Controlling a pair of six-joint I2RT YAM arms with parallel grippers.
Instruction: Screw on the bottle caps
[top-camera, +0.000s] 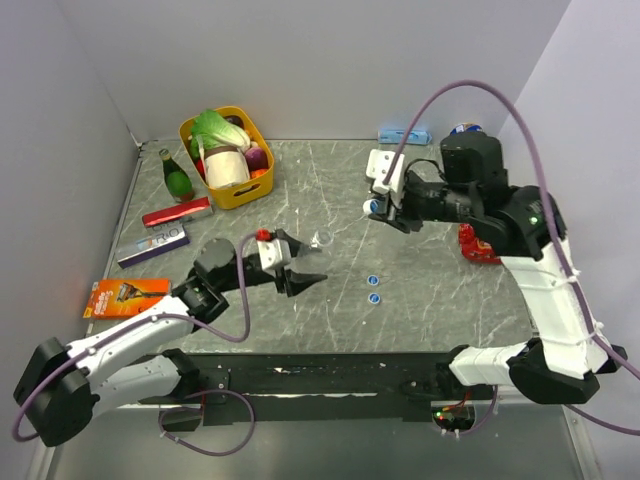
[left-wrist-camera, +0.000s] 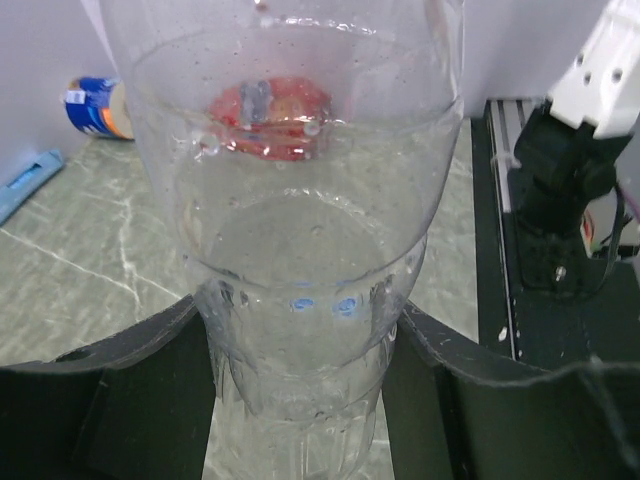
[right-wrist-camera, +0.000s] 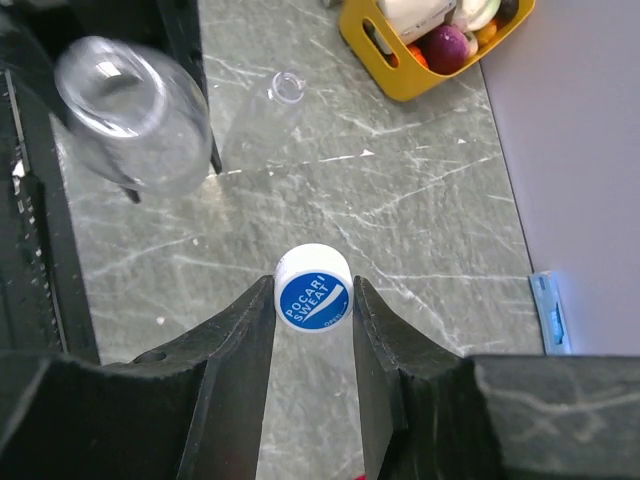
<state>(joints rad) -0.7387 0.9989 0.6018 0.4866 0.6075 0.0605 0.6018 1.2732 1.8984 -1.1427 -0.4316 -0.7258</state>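
Gripping a clear bottle (left-wrist-camera: 300, 250) around its body, the left jaws were held about half open by it and held it over the surface (top-camera: 440, 300), left of the middle. The right jaws pinched a blue cap (right-wrist-camera: 313, 288) by its white rim, its printed face turned toward the wrist camera, raised above the surface toward the back right corner. A second bottle (right-wrist-camera: 262, 125), its mouth uncapped, rested on the surface just beside the held one, toward the back edge. A loose cap (top-camera: 372, 280) and another cap (top-camera: 373, 297) lay close together near the middle, nearer the near edge, apart from both bottles. A yellow basket (top-camera: 240, 190) sat at the back left corner.
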